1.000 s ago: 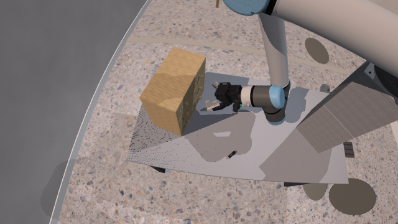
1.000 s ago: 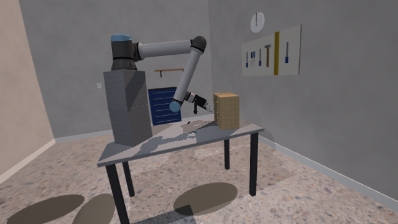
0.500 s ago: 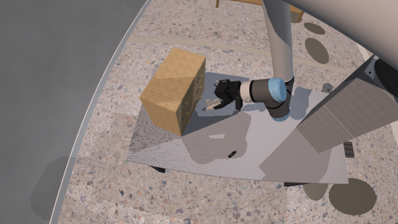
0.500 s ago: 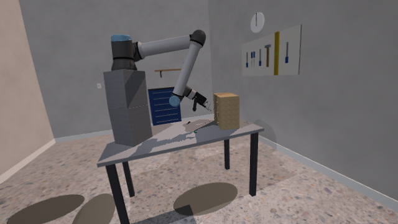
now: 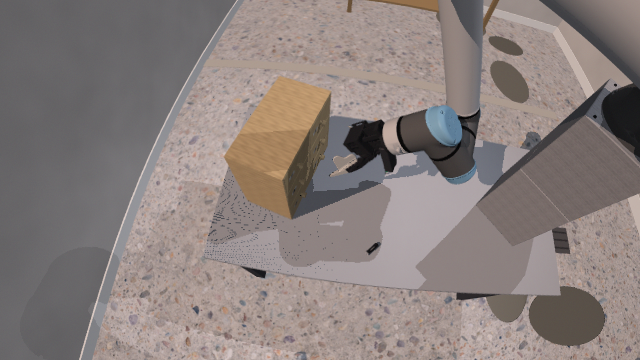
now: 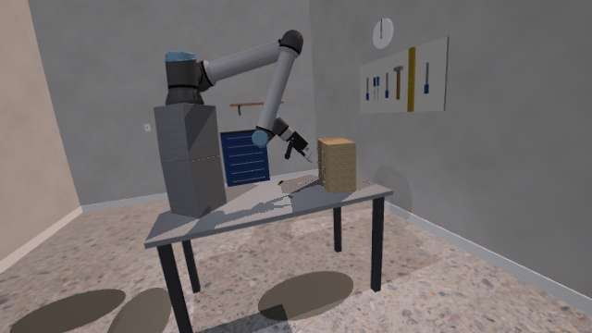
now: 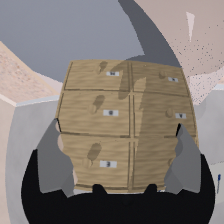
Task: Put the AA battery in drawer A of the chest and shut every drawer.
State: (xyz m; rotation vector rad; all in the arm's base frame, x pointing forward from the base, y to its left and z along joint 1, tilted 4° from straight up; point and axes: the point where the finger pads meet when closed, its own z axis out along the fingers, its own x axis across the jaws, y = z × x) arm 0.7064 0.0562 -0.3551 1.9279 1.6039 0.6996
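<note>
Fingers of my gripper (image 5: 338,168) (image 6: 310,155) (image 7: 118,123) are spreading wide, nearest the wrist camera, holding nothing. Going left to right from above, the wooden chest (image 5: 277,130) (image 6: 341,166) (image 7: 96,112) is standing upright at my nine o'clock, its six drawer fronts facing me and looking shut. Toward six o'clock, a small dark item (image 5: 373,248) (image 6: 280,182) is lying on the table (image 5: 420,210) (image 6: 259,208). Exterior view: a tiny green item (image 6: 290,196) is sitting at its four o'clock; I'm unable to tell which is the battery. At my four o'clock, the grey pedestal (image 5: 565,175) (image 6: 173,134) is rising.

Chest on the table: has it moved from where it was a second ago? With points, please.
No, the chest (image 5: 270,130) (image 6: 342,166) (image 7: 120,125) stands at the same spot against the table's (image 5: 410,215) (image 6: 259,209) (image 7: 75,30) edges.
</note>
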